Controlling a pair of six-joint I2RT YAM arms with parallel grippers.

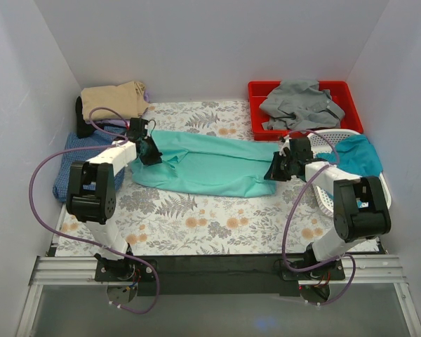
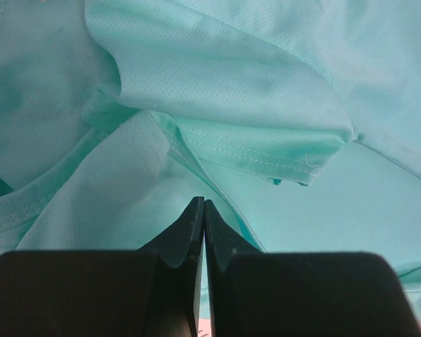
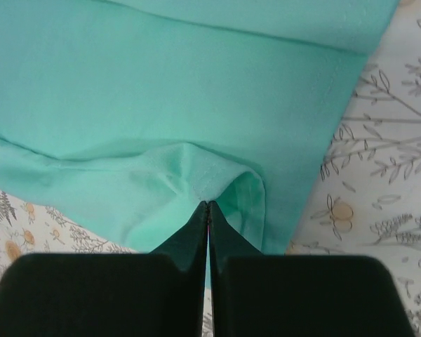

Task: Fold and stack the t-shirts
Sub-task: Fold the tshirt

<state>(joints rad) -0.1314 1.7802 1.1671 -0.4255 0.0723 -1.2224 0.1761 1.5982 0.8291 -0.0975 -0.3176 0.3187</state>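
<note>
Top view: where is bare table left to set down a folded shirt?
Free: the wide near strip of table between mint t-shirt and the near edge; a narrow back strip between tan shirt and red bin. Crowded: left rear corner, right side with white basket.

Left arm [image 1: 102, 168] reaching forward and inward, left gripper [image 1: 149, 150] held low, fingers pressed together, right arm [image 1: 337, 189] angled inward, right gripper [image 1: 276, 170] low, fingertips closed tight

Floral table [image 1: 196, 225], mint t-shirt [image 1: 210, 165], red bin [image 1: 255, 116]
</note>
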